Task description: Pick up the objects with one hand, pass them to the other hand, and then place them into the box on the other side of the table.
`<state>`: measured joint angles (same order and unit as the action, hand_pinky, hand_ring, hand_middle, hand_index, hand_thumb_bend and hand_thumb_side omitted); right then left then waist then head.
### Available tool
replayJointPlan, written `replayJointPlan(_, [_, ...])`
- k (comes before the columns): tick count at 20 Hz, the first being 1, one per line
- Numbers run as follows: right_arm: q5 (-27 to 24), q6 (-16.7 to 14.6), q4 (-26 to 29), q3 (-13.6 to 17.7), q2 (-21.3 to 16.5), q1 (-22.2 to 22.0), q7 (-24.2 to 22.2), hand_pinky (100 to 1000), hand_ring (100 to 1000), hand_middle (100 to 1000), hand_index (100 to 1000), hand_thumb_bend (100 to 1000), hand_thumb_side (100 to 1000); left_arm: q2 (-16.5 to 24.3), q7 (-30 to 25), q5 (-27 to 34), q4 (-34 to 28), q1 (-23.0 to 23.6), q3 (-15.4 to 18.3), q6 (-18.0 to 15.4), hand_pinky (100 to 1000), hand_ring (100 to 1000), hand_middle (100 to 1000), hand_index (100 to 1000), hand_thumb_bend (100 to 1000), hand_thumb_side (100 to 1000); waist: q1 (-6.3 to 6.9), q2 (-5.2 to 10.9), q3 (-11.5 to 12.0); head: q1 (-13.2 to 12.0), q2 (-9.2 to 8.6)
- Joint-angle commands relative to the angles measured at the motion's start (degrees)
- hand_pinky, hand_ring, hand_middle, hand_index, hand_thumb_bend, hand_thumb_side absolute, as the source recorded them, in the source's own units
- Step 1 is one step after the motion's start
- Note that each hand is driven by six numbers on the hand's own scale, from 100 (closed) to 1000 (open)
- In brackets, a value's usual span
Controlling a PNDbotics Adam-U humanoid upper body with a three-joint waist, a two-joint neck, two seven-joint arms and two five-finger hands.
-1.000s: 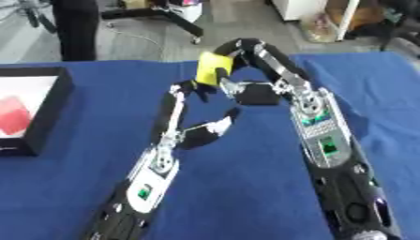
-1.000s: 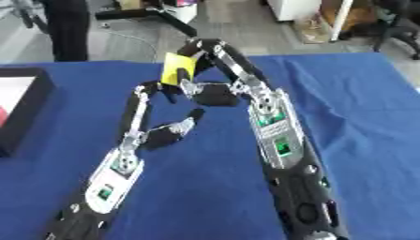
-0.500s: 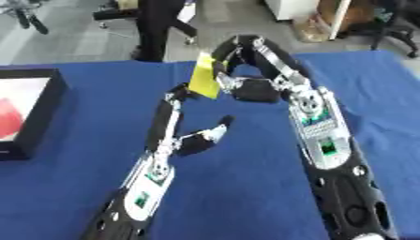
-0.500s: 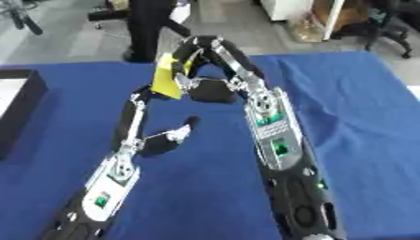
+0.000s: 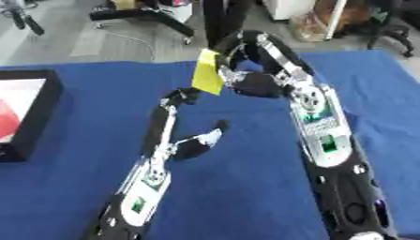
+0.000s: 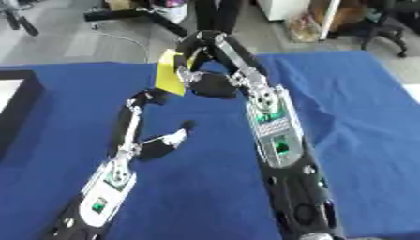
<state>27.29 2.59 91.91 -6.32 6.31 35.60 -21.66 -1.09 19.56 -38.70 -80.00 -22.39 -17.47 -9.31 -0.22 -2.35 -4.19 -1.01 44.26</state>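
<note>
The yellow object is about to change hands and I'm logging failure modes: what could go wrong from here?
1. The right robot hand holds the yellow object only by one edge, raised above the blue table; it may slip during the pass.
2. The left robot hand hangs lower, apart from the object, so the handover may misalign.
3. The box sits at the far left edge; a drop would land on the cloth, short of it.

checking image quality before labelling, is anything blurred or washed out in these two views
Left eye view: the yellow object and right hand are soft-edged, seemingly motion blur; the box interior is washed out white at the left edge. Right eye view: similar softness at the left hand; box cropped to a sliver; lighting on the blue tablecloth is even, no glare.
</note>
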Motion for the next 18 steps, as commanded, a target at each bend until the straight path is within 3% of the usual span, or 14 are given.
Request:
replayJointPlan(1, [-0.4, -0.3, 1.4, -0.2, 0.0, 0.4, -0.7, 714, 586, 535, 642, 100, 231, 0.1, 1.0, -0.3, -1.5, -0.8, 0.6, 0.4, 839, 642, 624, 791, 508, 377, -0.86, -0.05, -0.1, 0.1, -0.14])
replayJointPlan(18, [-0.7, -0.5, 1.5, -0.5, -0.1, 0.3, -1.3, 714, 583, 531, 636, 100, 219, -0.4, 5.8, -0.9, -1.5, -1.0, 1.8, 3.3, 839, 647, 632, 793, 520, 369, -0.96, 0.27, -0.7, 0.7, -0.14])
